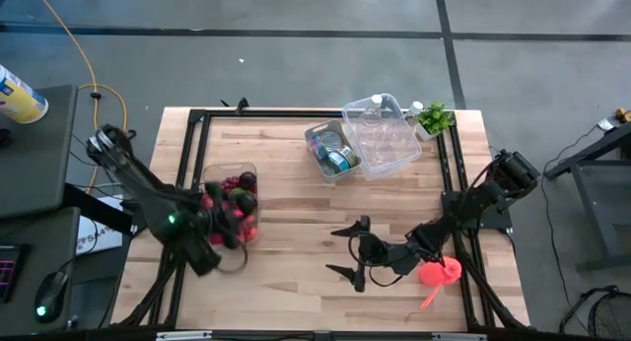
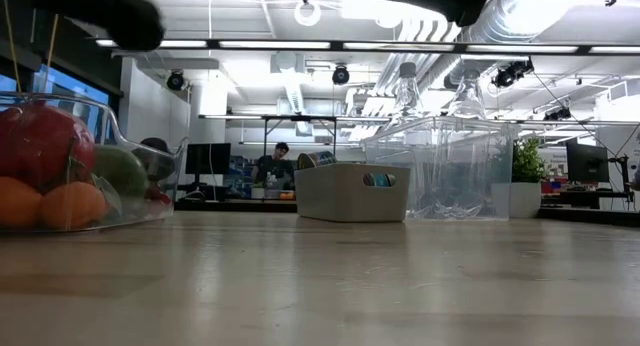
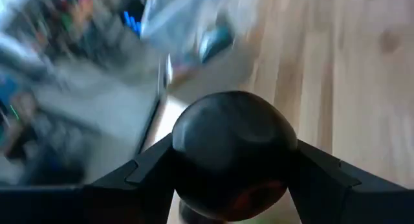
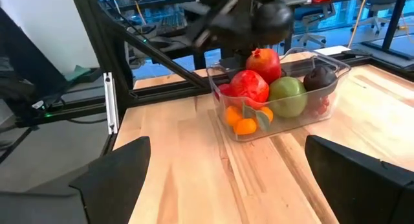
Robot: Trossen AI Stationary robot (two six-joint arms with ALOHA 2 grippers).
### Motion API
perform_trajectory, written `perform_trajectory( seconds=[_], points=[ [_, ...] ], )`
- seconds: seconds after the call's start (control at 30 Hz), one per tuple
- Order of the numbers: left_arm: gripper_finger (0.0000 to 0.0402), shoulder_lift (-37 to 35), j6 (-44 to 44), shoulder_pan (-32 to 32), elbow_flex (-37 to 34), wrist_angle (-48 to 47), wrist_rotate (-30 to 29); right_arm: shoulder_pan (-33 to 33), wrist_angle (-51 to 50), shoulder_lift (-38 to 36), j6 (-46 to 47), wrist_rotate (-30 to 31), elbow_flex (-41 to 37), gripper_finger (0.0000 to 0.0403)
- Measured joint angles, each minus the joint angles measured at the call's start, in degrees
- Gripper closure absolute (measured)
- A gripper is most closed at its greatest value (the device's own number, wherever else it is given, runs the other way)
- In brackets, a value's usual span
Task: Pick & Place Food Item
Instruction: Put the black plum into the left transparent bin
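Left arm holds a dark fruit above the fruit tub; right arm waits with fingers wide.

The left gripper (image 1: 229,226) hovers over the clear tub (image 4: 326,88) of fruit at nine o'clock on the desk (image 1: 296,198), its fingers (image 3: 149,169) clamped around a dark round fruit (image 3: 234,149). The right gripper (image 1: 357,252) sits at five o'clock with fingers spread wide and empty, just beside a pink object (image 1: 439,274).

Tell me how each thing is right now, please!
left gripper: above the fruit bin, shut on a dark round fruit.
right gripper: fingers wide open, holding nothing.
fruit bin: upright, full of fruit.
clear bin: upright, holds bottles.
grey bin: upright, holds cans.
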Motion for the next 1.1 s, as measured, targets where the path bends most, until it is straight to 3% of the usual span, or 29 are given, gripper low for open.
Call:
perform_trajectory(
  seconds=[0.17, 0.27, 0.43, 1.1],
  points=[
    [0.0159, -7.41, -16.87, 3.81, 0.0, -18.15, 12.54, 0.47, -0.32, 0.0, 0.0, -0.12, 0.0, 0.0005],
    [0.0141, -11.06, -25.81, 5.83, 0.0, -24.29, 18.83, 0.43, -0.87, 0.0, 0.01, -0.08, -0.02, 0.0005],
    [0.0134, -14.85, -31.49, 9.03, 0.0, -25.01, 20.44, 0.21, -2.71, 0.0, 0.02, 0.04, -0.02, 0.0005],
    [0.0129, -12.72, -25.27, 11.37, -0.02, -25.06, 23.59, 0.82, -3.05, 0.0, 1.73, -3.11, -0.02, 0.0007]
  ],
)
